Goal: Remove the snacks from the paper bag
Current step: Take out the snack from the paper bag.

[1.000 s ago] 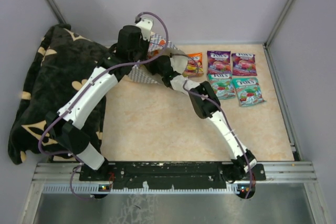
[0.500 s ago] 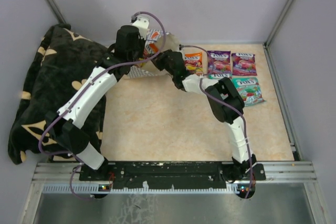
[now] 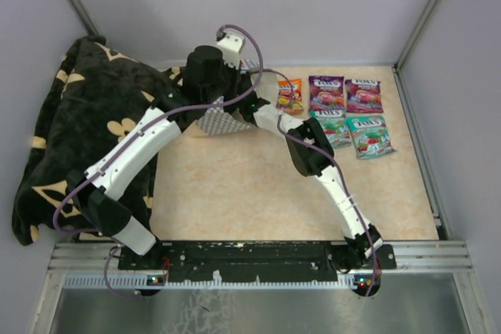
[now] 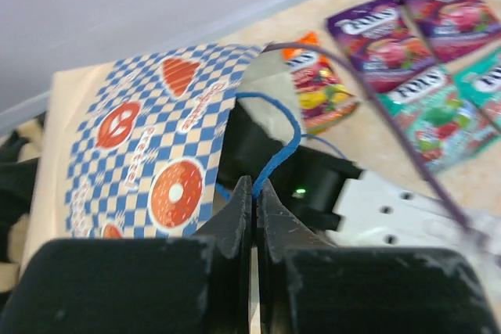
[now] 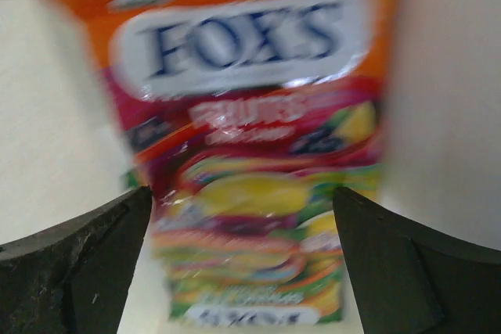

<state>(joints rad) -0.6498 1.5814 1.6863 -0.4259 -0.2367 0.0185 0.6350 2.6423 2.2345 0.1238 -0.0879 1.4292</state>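
**Top view.** I am looking down on the paper bag (image 3: 218, 123), sitting at the far-left part of the desk (image 3: 235, 185) just beside the black floral blanket (image 3: 78, 138). The L arm (image 3: 133, 146) is covering most of the bag, w/ only the blue-white checkered band and a plain cream part showing. The R arm (image 3: 329, 177) is reaching diagonally across the desk to the same spot. Its tip is disappearing under the L arm's wrist, so I cannot tell from above where it is ending.

**L wrist view.** The L fingers (image 4: 235, 220) are pressing together on the blue string handle (image 4: 274, 163), which is looping from the tips up to the bag's rim. The bag's mouth is facing the packets, and a black part of the R arm is sitting right at that mouth.

**R wrist view (blurred).** The R fingers (image 5: 78, 260) are standing wide apart. The blurred orange packet (image 5: 250, 154) is lying btw them on a cream surface. Its side edges are coming close to both tips, but contact is not readable. I cannot tell whether that surface is bag paper or desk, nor whether this is the orange packet seen from above.

**Packets out of the bag.** Five are lying flat on the far-right part of the desk, in 2 rows.
- **Far row, from the bag outward:** desk orange packet (image 3: 290, 93), inner purple packet (image 3: 326, 93), outer purple packet (image 3: 363, 95), all just beside each other.
- **Near row:** inner teal packet (image 3: 333, 128) and outer teal packet (image 3: 369, 136), just below the purple ones.

The desk orange packet is lying nearest the bag, but apart from it.
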